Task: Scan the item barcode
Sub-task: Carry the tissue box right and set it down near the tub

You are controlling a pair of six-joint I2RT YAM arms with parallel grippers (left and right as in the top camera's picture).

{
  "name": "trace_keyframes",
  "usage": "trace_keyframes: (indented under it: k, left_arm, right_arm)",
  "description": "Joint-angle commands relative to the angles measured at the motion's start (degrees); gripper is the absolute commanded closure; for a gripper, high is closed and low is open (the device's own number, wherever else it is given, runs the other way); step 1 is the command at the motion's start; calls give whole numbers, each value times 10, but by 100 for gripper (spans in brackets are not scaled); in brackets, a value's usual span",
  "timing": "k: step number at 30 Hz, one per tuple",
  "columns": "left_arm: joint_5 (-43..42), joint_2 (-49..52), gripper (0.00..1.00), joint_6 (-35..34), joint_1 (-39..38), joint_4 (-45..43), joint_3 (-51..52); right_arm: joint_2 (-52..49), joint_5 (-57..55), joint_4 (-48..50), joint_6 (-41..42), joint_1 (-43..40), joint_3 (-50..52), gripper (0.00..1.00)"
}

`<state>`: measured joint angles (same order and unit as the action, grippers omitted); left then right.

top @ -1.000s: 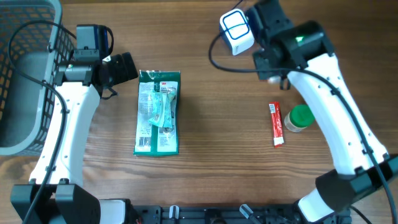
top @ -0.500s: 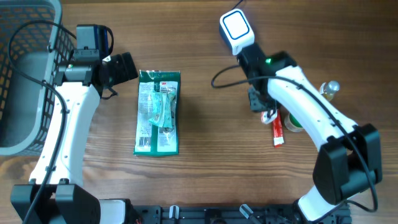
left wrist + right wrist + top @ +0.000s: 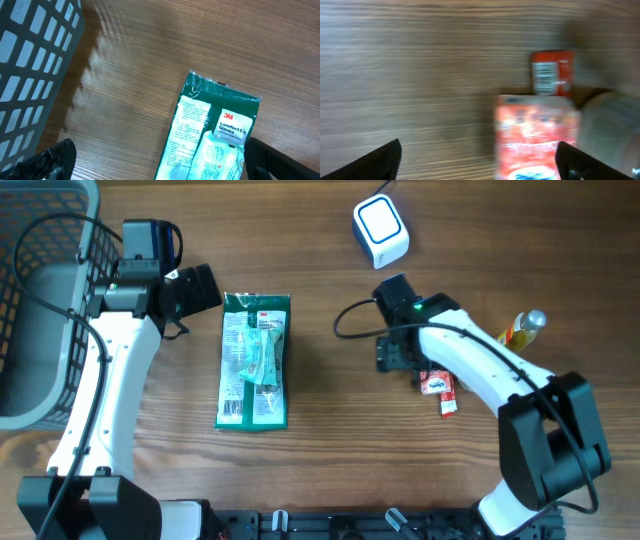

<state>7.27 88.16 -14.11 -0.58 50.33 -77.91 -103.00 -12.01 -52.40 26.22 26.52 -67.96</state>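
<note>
The white barcode scanner (image 3: 381,230) stands at the back of the table. My right gripper (image 3: 410,364) (image 3: 480,161) is open, low over the wood at centre right. A blurred red packet (image 3: 536,135) (image 3: 436,383) lies loose just inside its right finger, not gripped. Beyond it lies a red stick pack (image 3: 551,72) (image 3: 447,400) with its barcode up. A green 3M gloves pack (image 3: 254,360) (image 3: 215,135) lies at centre left. My left gripper (image 3: 197,288) (image 3: 160,165) hangs open over the pack's upper left corner, holding nothing.
A grey mesh basket (image 3: 40,290) (image 3: 35,55) fills the far left. A small yellow bottle with a silver cap (image 3: 525,326) lies at the right. A grey rounded shape (image 3: 615,130) sits at the right edge of the right wrist view. A black cable (image 3: 350,320) loops beside the right arm.
My right arm swung from the scanner down to the table at centre right and its jaws opened, leaving the red packet loose. The left arm and gloves pack have not moved.
</note>
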Motion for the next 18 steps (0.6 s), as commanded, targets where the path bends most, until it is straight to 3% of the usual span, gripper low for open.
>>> trace_keyframes:
  k: [1,6,11,15,18]
  left_arm:
    - [3,1,0,-5,3,-1,-3]
    - [3,1,0,-5,3,-1,-3]
    - [3,1,0,-5,3,-1,-3]
    - [3,1,0,-5,3,-1,-3]
    - [3,1,0,-5,3,-1,-3]
  right_arm:
    - [22,19,1,35,46,-35,0]
    - [61,80,42,41,102,-79,0]
    - [59,248,124,42,124,-79,2]
    - [42,315,159,60,140,-77,38]
    - [30,308,170,77,156,-77,38]
